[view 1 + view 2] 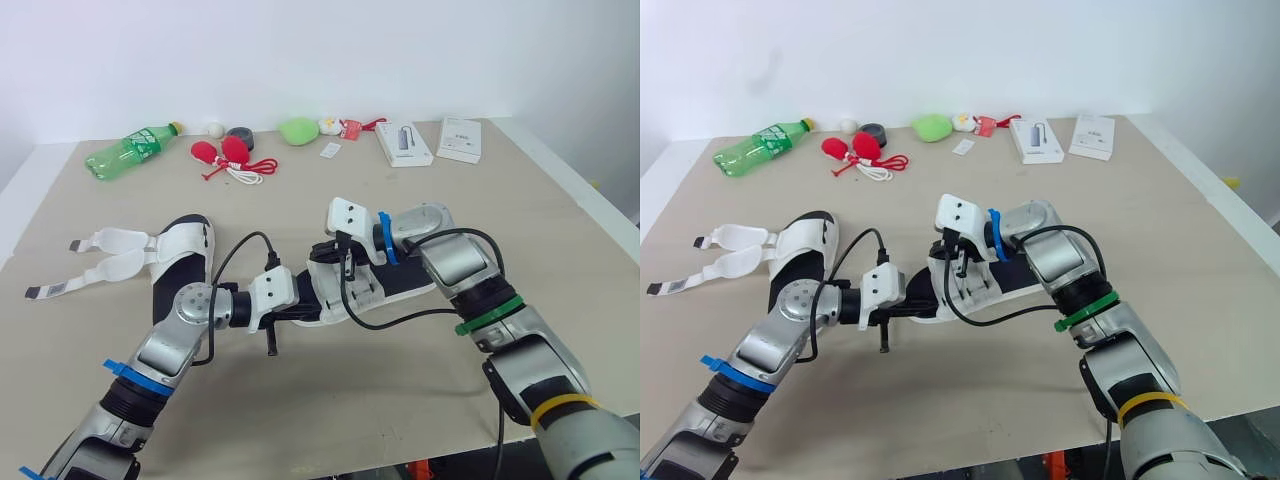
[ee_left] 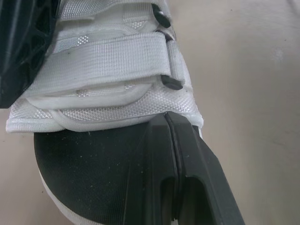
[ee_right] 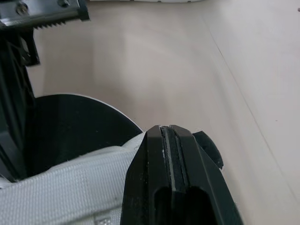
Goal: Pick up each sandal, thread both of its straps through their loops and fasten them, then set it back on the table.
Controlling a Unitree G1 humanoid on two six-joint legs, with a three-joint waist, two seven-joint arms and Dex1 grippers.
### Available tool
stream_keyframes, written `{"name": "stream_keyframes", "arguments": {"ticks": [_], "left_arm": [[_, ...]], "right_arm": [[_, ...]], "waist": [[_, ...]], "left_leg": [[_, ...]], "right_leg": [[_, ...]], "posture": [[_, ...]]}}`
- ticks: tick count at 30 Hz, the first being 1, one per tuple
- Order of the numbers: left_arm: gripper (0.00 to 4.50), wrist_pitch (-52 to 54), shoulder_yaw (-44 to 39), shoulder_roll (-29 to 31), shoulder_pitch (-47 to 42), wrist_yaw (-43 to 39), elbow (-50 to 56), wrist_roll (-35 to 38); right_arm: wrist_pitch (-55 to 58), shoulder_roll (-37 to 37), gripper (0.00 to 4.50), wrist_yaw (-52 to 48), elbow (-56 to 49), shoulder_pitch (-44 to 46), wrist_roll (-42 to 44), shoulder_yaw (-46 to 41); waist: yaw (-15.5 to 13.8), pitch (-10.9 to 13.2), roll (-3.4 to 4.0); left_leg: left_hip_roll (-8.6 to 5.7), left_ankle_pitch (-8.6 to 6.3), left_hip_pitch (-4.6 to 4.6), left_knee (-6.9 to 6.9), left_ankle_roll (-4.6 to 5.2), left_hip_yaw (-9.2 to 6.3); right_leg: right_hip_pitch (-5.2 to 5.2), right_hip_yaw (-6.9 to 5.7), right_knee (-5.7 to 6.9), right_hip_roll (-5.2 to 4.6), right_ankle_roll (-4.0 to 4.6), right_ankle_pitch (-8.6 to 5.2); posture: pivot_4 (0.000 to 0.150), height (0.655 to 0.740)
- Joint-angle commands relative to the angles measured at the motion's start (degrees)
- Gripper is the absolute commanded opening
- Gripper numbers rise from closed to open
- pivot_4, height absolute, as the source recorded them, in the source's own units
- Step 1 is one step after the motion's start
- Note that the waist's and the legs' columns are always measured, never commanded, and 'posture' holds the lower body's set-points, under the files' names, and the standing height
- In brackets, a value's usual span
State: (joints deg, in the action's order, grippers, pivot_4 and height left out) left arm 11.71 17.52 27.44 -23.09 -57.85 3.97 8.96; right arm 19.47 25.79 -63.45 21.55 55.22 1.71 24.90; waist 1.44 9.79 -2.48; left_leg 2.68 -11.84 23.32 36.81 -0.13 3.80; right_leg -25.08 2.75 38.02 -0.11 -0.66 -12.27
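White mesh and a black sole: that is the sandal [image 1: 372,290] near the middle of the bench [image 1: 400,395], and both my arms meet at it. I cannot tell if it rests on the bench or is lifted a bit. My left end effector [image 2: 169,123] is closed tight, finger against finger, and its tip touches the white mesh edge above the black footbed. My right end effector [image 3: 168,133] is closed tight too, right beside a white strap [image 3: 70,187] of this sandal. The other sandal [image 1: 180,262] lies on the bench to my left, with its two straps [image 1: 105,255] spread out loose. A green bottle [image 1: 130,150] lies at the far side.
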Motion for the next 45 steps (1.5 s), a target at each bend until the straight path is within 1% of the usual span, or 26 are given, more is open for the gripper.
{"name": "stream_keyframes", "arguments": {"ticks": [1, 5, 10, 13, 16, 18, 19, 21, 23, 26, 27, 28, 29, 30, 32, 34, 35, 36, 37, 42, 45], "left_arm": [[0.00, -0.01, 0.31, -0.35, -0.19, -0.08, 0.42, -0.09], [0.00, -0.11, 0.47, -0.62, -0.34, -0.02, 0.27, -0.15], [0.00, -0.23, 0.63, -0.99, -0.32, -0.05, 0.20, -0.18], [0.00, -0.33, 0.67, -1.27, -0.27, -0.04, 0.18, -0.27], [0.00, -1.02, 0.31, -1.45, -0.46, -0.10, 0.05, -0.24], [0.00, -1.40, -0.28, -1.30, -0.63, -0.18, 0.01, 0.02], [0.00, -1.60, -0.75, -1.27, -0.75, -0.21, 0.00, 0.34], [0.00, -2.11, -1.79, -1.17, -1.21, -0.20, 0.02, 0.97], [0.00, -2.45, -2.97, -1.33, -1.67, -0.16, 0.31, 2.02], [0.00, -2.25, -5.09, -1.67, -2.48, 0.01, 1.05, 4.10], [0.39, -2.21, -6.10, -1.38, -2.71, -0.19, 1.36, 4.92], [0.49, -2.52, -6.72, -0.94, -2.83, -0.68, 1.58, 5.42], [0.49, -3.29, -7.26, -0.30, -2.89, -1.24, 1.66, 5.55], [1.23, -4.28, -7.70, 0.37, -2.84, -1.77, 1.51, 5.53], [2.08, -5.71, -8.80, 1.59, -2.90, -2.52, 0.92, 5.52], [3.08, -6.24, -9.29, 2.71, -2.96, -3.01, 0.86, 5.56], [3.52, -6.34, -9.45, 3.14, -2.87, -3.16, 1.14, 5.61], [4.06, -6.26, -9.57, 3.51, -2.66, -3.24, 1.63, 5.83], [4.47, -6.10, -9.69, 3.82, -2.38, -3.33, 2.22, 6.09], [4.47, -4.99, -9.98, 4.44, 0.08, -3.50, 6.57, 7.53], [4.47, -4.42, -10.05, 4.98, 1.59, -3.49, 8.57, 8.10]], "right_arm": [[-4.16, -0.49, 0.07, 1.18, 4.48, 2.77, -3.74, 0.15], [-9.76, -1.53, 0.07, 2.09, 9.18, 5.09, -6.87, 0.38], [-16.54, -2.50, 0.07, 4.93, 14.59, 7.77, -9.17, -1.57], [-19.99, -2.67, 0.07, 6.46, 17.92, 9.45, -8.04, -4.50], [-20.12, -1.55, 0.07, 5.40, 20.57, 10.42, -2.12, -11.42], [-19.43, 0.55, 0.64, 2.47, 21.64, 9.91, 1.45, -15.40], [-18.44, 1.89, 0.84, -0.05, 22.00, 9.35, 3.38, -17.19], [-19.00, 5.12, 1.76, -6.47, 22.73, 7.39, 6.57, -19.72], [-20.40, 8.27, 2.65, -12.14, 24.01, 5.25, 7.61, -20.52], [-23.19, 11.33, 3.61, -15.54, 26.23, 2.57, 7.05, -20.96], [-24.68, 12.01, 4.31, -16.87, 27.17, 1.80, 6.79, -20.84], [-25.90, 12.36, 4.48, -17.99, 28.06, 1.43, 6.62, -20.76], [-27.50, 12.40, 4.48, -18.47, 29.11, 1.35, 6.42, -20.82], [-28.80, 12.18, 4.50, -18.32, 30.35, 1.61, 6.10, -20.92], [-33.77, 11.84, 4.50, -15.96, 34.10, 2.35, 3.67, -20.19], [-39.31, 11.42, 4.50, -12.79, 37.51, 2.96, 0.62, -18.99], [-40.98, 10.89, 4.50, -11.47, 38.95, 3.31, -0.51, -18.56], [-42.25, 10.25, 4.50, -9.92, 40.13, 3.65, -1.55, -18.18], [-43.42, 9.52, 4.50, -8.50, 41.14, 3.96, -2.39, -17.94], [-46.28, 4.70, 4.50, -8.49, 43.40, 4.96, -2.76, -18.22], [-47.19, 2.99, 4.50, -8.53, 44.75, 5.78, -3.08, -18.44]], "waist": [[0.01, 0.00, 0.00], [0.00, 0.00, 0.00], [0.01, 0.00, 0.00], [0.00, 0.00, 0.00], [-0.01, 0.00, 0.00], [-0.08, 0.01, 0.00], [-0.16, 0.01, 0.00], [-0.18, 0.01, 0.00], [-0.10, 0.00, 0.00], [0.16, 0.01, 0.01], [0.51, 0.03, 0.04], [0.64, 0.04, 0.06], [1.15, 0.09, 0.14], [1.32, 0.11, 0.18], [1.56, 0.12, 0.18], [1.59, 0.12, 0.19], [1.61, 0.12, 0.19], [1.61, 0.12, 0.19], [1.63, 0.12, 0.19], [1.69, 0.12, 0.20], [1.59, 0.13, 0.20]], "left_leg": [[0.00, 0.00, -0.01, 0.01, 0.00, 0.00], [0.00, 0.00, 0.00, 0.01, 0.00, 0.03], [-0.02, 0.00, 0.03, -0.03, 0.00, 0.05], [-0.02, 0.00, 0.06, -0.05, 0.00, 0.05], [-0.02, 0.00, 0.06, -0.06, 0.00, 0.04], [-0.02, 0.00, 0.06, -0.06, 0.00, 0.02], [-0.02, 0.00, 0.07, -0.07, 0.00, 0.03], [-0.03, 0.00, 0.09, -0.07, 0.00, 0.02], [-0.06, -0.03, 0.06, -0.08, 0.04, 0.04], [-0.10, -0.04, 0.04, -0.10, 0.05, 0.02], [-0.05, -0.04, 0.01, -0.12, 0.05, 0.02], [-0.02, -0.03, 0.00, -0.14, 0.05, 0.01], [-0.01, -0.03, -0.01, -0.14, 0.05, 0.00], [0.02, -0.03, -0.03, -0.14, 0.04, 0.00], [0.07, -0.02, -0.11, -0.15, 0.04, 0.00], [0.08, -0.02, -0.15, -0.15, 0.03, 0.00], [0.07, -0.01, -0.15, -0.16, 0.02, 0.02], [0.08, -0.01, -0.16, -0.16, 0.01, 0.03], [0.08, -0.01, -0.16, -0.16, 0.01, 0.04], [0.06, -0.01, -0.14, -0.17, 0.01, 0.06], [0.07, -0.01, -0.13, -0.18, 0.01, 0.05]], "right_leg": [[0.00, 0.00, 0.00, 0.00, 0.00, 0.00], [0.00, 0.01, 0.01, 0.00, 0.00, 0.01], [-0.03, 0.03, 0.00, -0.03, 0.00, -0.03], [-0.08, 0.05, 0.00, -0.04, 0.00, -0.03], [-0.07, 0.04, 0.00, -0.06, 0.00, -0.03], [-0.06, 0.04, 0.00, -0.07, 0.00, -0.03], [-0.05, 0.01, 0.00, -0.10, 0.00, -0.03], [-0.04, -0.02, 0.00, -0.18, 0.00, -0.03], [-0.01, 0.05, -0.04, -0.19, -0.05, -0.06], [-0.02, 0.06, -0.04, -0.14, -0.06, -0.09], [-0.04, 0.10, -0.04, -0.06, -0.03, -0.09], [-0.05, 0.13, -0.03, -0.01, 0.01, -0.07], [-0.05, 0.13, -0.02, 0.00, 0.02, -0.06], [-0.06, 0.15, -0.01, 0.08, 0.06, -0.03], [-0.05, 0.24, 0.03, 0.16, 0.08, -0.02], [-0.04, 0.24, 0.03, 0.20, 0.11, -0.01], [-0.04, 0.23, 0.03, 0.20, 0.11, 0.00], [-0.04, 0.23, 0.03, 0.20, 0.12, 0.00], [-0.04, 0.26, 0.04, 0.19, 0.11, 0.00], [-0.05, 0.35, 0.03, 0.14, 0.05, -0.03], [-0.06, 0.33, 0.03, 0.13, 0.05, -0.03]], "posture": [[0.150, 0.7400], [0.150, 0.7400], [0.150, 0.7400], [0.150, 0.7400], [0.150, 0.7400], [0.150, 0.7400], [0.150, 0.7400], [0.150, 0.7400], [0.150, 0.7400], [0.150, 0.7400], [0.150, 0.7400], [0.150, 0.7400], [0.150, 0.7400], [0.150, 0.7400], [0.150, 0.7400], [0.150, 0.7400], [0.150, 0.7400], [0.150, 0.7400], [0.150, 0.7400], [0.150, 0.7400], [0.150, 0.7400]]}}
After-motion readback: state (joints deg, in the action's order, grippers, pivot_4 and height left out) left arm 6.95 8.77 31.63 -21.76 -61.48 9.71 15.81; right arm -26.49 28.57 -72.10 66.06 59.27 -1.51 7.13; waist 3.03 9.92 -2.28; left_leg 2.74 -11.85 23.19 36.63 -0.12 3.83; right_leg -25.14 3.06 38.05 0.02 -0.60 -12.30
